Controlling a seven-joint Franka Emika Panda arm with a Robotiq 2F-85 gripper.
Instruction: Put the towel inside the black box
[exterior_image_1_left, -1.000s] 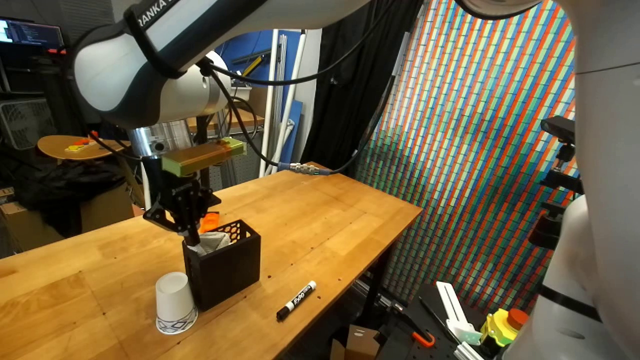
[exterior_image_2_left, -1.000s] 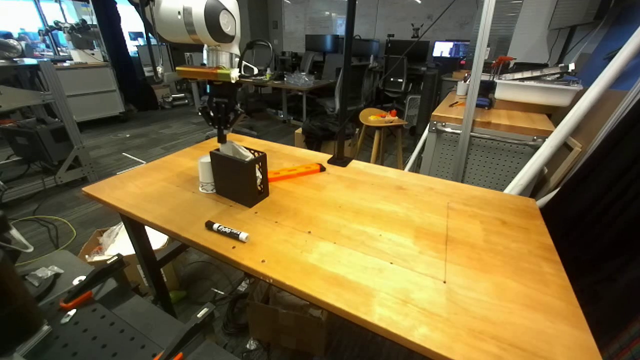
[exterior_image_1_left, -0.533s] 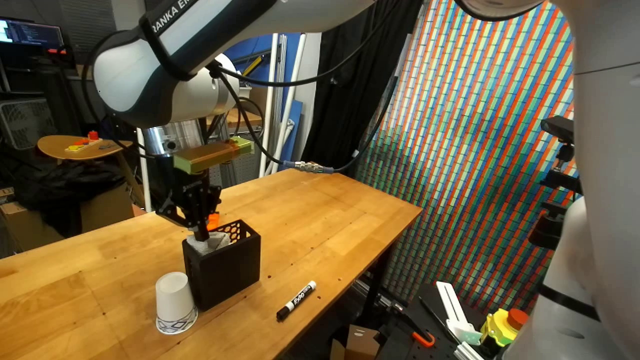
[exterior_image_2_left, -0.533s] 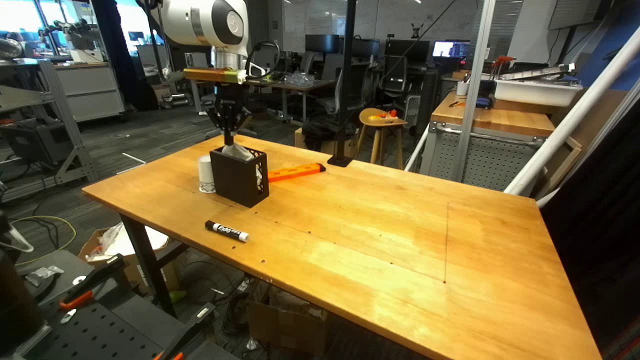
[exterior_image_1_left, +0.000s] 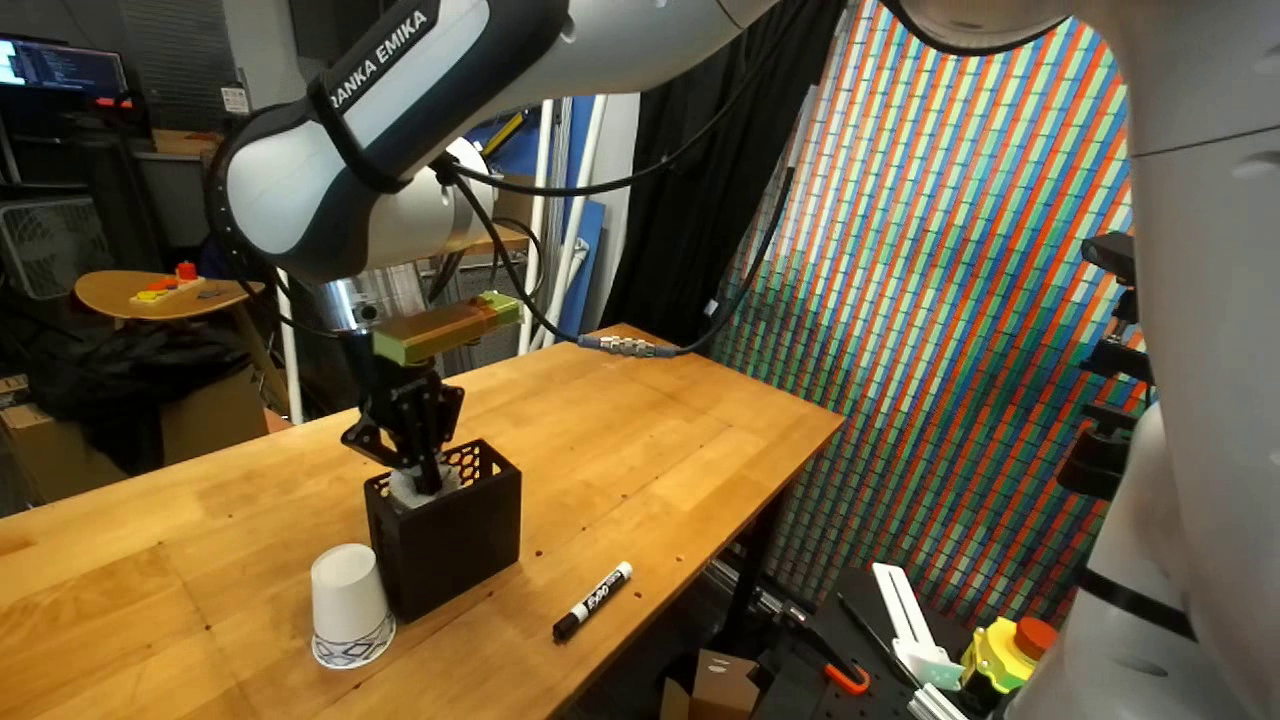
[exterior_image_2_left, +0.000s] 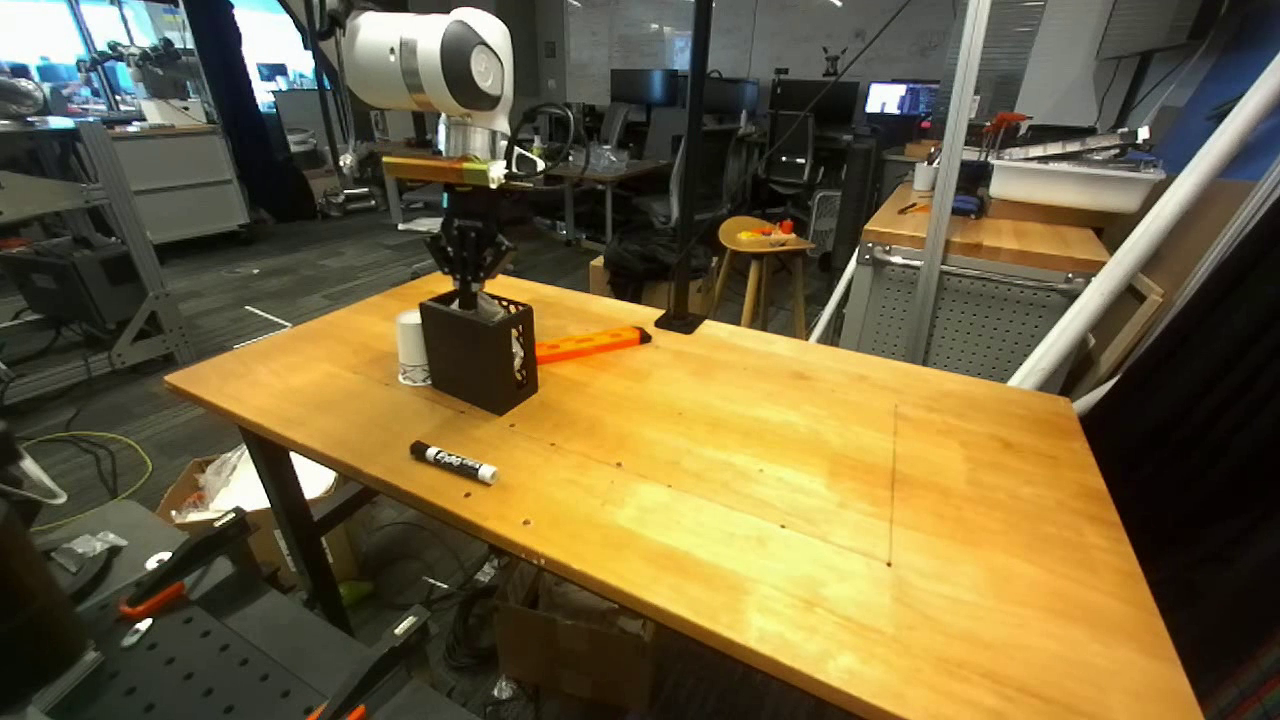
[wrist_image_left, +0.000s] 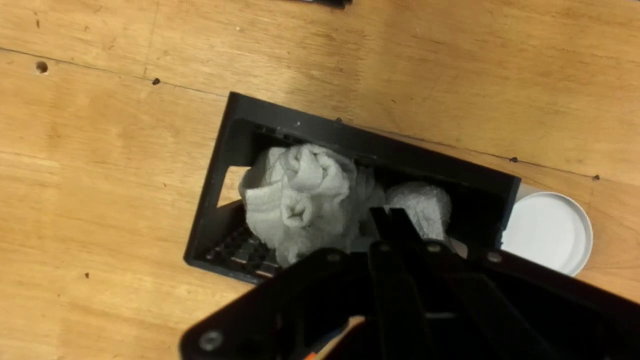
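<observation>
The black box (exterior_image_1_left: 455, 550) stands upright on the wooden table, its top open and a side perforated. Inside it the white towel (wrist_image_left: 305, 205) is bunched up, with a large wrinkled heap at the left of the wrist view and a smaller lump right of the fingertips. Little of the cloth shows above the rim in both exterior views. My gripper (wrist_image_left: 389, 212) points down into the box, its two narrow fingers together amid the folds. Whether a bit of cloth is pinched between the tips is hard to see.
An upside-down white cup (exterior_image_1_left: 350, 605) stands close against one end of the box. A black marker (exterior_image_2_left: 453, 463) lies nearer the table's edge. Behind the box lies an orange tool (exterior_image_2_left: 590, 345).
My gripper has moved from the cup end of the box toward its middle and lower, into the opening. The cloth at that end has shifted inward and sunk. Box and cup have stayed put.
</observation>
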